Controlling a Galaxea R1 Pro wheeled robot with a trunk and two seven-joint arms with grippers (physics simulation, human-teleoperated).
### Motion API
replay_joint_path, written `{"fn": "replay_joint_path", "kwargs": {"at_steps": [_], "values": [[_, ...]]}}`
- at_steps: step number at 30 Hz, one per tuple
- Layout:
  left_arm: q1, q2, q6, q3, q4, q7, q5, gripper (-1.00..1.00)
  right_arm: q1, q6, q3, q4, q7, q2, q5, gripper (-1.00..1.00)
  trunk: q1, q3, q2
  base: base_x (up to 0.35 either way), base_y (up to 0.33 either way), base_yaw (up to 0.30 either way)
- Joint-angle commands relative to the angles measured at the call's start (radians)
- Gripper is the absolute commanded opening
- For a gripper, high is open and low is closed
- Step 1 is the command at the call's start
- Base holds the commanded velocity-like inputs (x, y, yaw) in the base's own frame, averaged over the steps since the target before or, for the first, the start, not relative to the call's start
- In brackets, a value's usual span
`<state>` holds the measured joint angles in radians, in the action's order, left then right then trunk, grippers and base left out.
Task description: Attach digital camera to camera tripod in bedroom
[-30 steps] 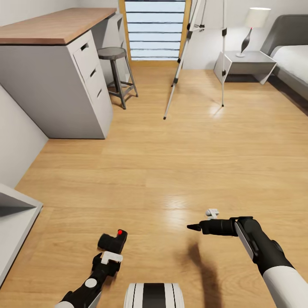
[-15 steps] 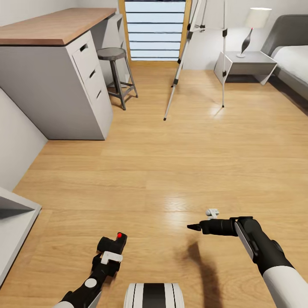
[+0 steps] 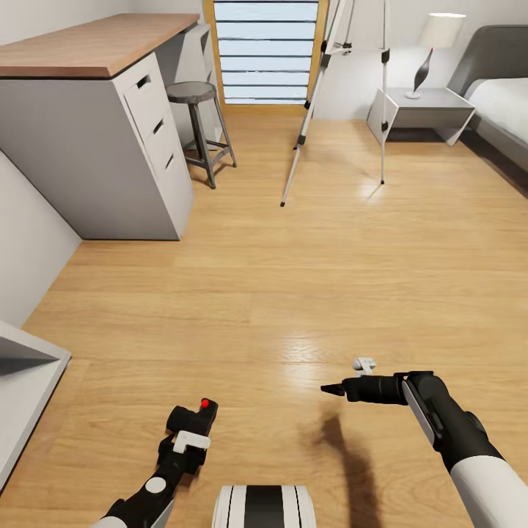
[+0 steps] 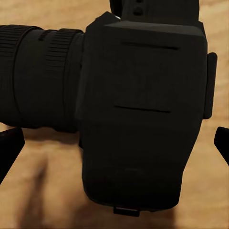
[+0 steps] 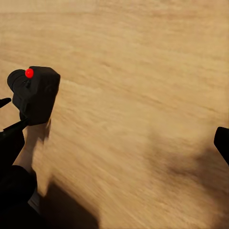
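Bedroom floor: I am standing still on it, facing the far window.

Tripod: standing far, between stool and nightstand; its head is cut off at the frame's top, so I am judging that the mount needs a raised view before docking.

Right gripper: hanging empty, near right; how wide its fingers are spread I cannot tell.

Left gripper: open around the camera, near left. The camera is resting on the floor, red dot up; its underside socket is hidden.
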<state>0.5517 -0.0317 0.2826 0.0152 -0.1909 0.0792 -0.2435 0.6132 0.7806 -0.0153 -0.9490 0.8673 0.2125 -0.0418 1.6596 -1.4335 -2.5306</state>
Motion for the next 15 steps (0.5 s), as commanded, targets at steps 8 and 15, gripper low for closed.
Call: {"fn": "replay_joint_path", "kwargs": {"at_steps": [8,15], "values": [[0.001,0.000,-0.025,0.000,0.002,0.007,-0.010,1.00,0.000,0.006,-0.002,-0.001,-0.001,0.001,-0.005,1.00,0.000,-0.001,0.000,0.000,0.000,0.000],[0.000,-0.001,-0.078,0.000,0.002,0.006,-0.012,1.00,0.000,0.006,-0.002,-0.001,-0.001,0.001,-0.004,1.00,0.000,-0.001,0.000,0.000,0.000,0.000]]}}
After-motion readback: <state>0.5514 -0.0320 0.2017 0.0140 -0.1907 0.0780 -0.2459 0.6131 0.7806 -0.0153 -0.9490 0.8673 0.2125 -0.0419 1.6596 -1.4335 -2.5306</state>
